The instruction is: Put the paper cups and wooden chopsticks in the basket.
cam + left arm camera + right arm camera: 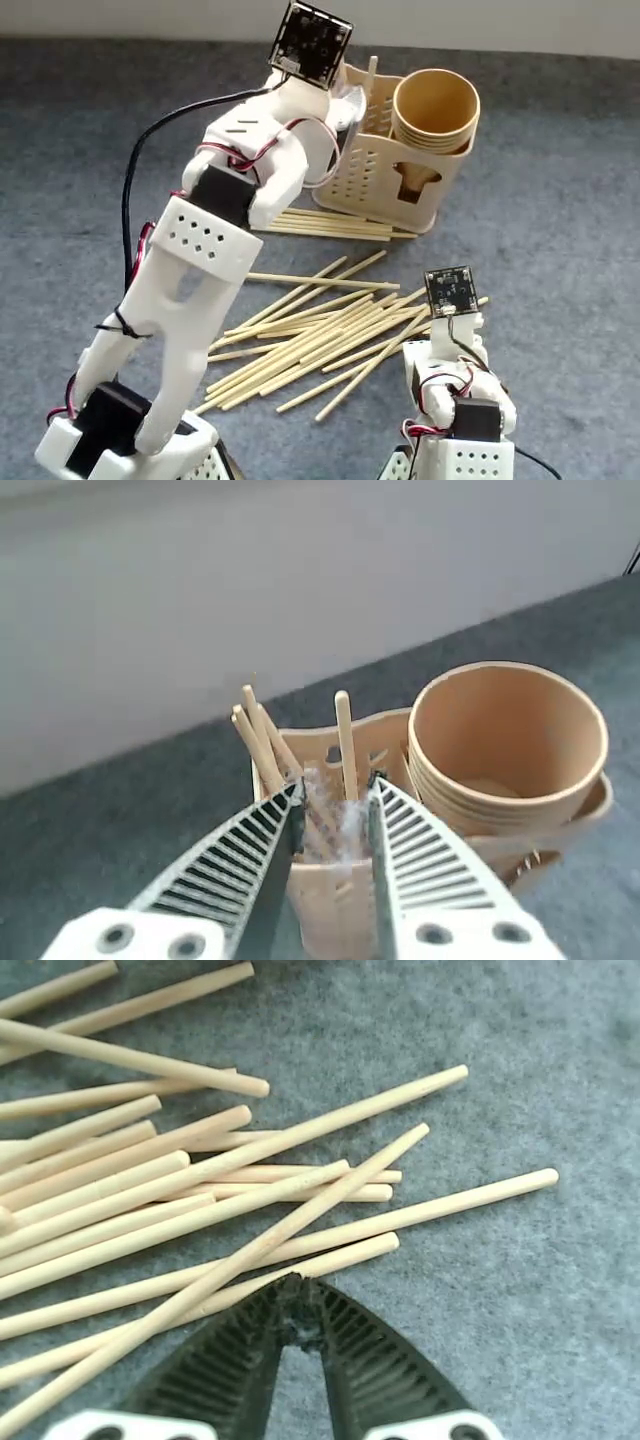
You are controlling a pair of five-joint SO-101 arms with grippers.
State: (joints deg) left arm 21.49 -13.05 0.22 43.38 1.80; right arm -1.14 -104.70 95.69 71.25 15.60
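A cream slotted basket (395, 180) stands at the back of the grey carpet. Stacked paper cups (435, 105) sit in its right compartment. In the left wrist view, the cups (505, 740) are beside a compartment holding several upright wooden chopsticks (262, 742). My left gripper (335, 800) hovers open over that compartment, and one chopstick (345, 740) stands loose between its fingertips. In the high view the left gripper (348, 105) is at the basket's left rim. Many chopsticks (320, 330) lie scattered on the carpet. My right gripper (300, 1305) is shut and empty, its tips just short of the nearest chopsticks (250, 1250).
A few chopsticks (330, 225) lie against the basket's front wall. The left arm (200, 260) stretches over the left side of the pile. The right arm (455, 400) sits at the front right. Bare carpet lies to the right of the pile.
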